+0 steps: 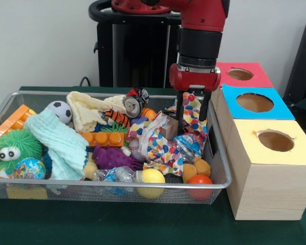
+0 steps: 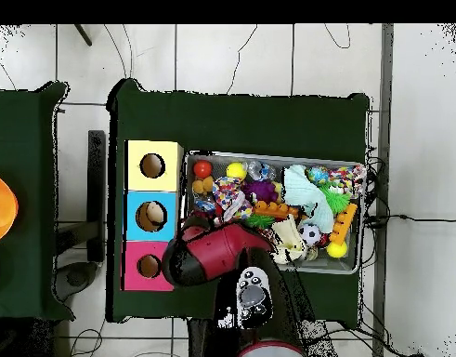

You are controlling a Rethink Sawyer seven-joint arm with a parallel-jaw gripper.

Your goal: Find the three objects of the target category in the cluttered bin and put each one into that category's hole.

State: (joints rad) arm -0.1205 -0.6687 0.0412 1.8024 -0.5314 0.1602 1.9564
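The wire mesh bin [image 1: 20,95] is full of toys and cloths; it also shows in the overhead view [image 2: 354,265]. One crushed clear bottle with a blue label [image 1: 113,175] lies at the bin's front rim, seen in the overhead view [image 2: 256,170] too. A second one [image 1: 186,145] lies by the right end, partly under a polka-dot cloth [image 1: 155,143]. A third does not show. My gripper [image 1: 192,126] is open, its fingers lowered into the bin's right end on either side of the cloth, just above the second bottle. In the overhead view it shows beside the cloth.
Three wooden boxes with round holes stand right of the bin: pink [image 1: 255,80], blue [image 1: 280,108] and yellow [image 1: 245,138]. A crushed can [image 1: 132,105], a football [image 1: 59,111], a mint cloth [image 1: 61,143], a green fuzzy toy [image 1: 15,148] and several balls [image 1: 150,177] fill the bin.
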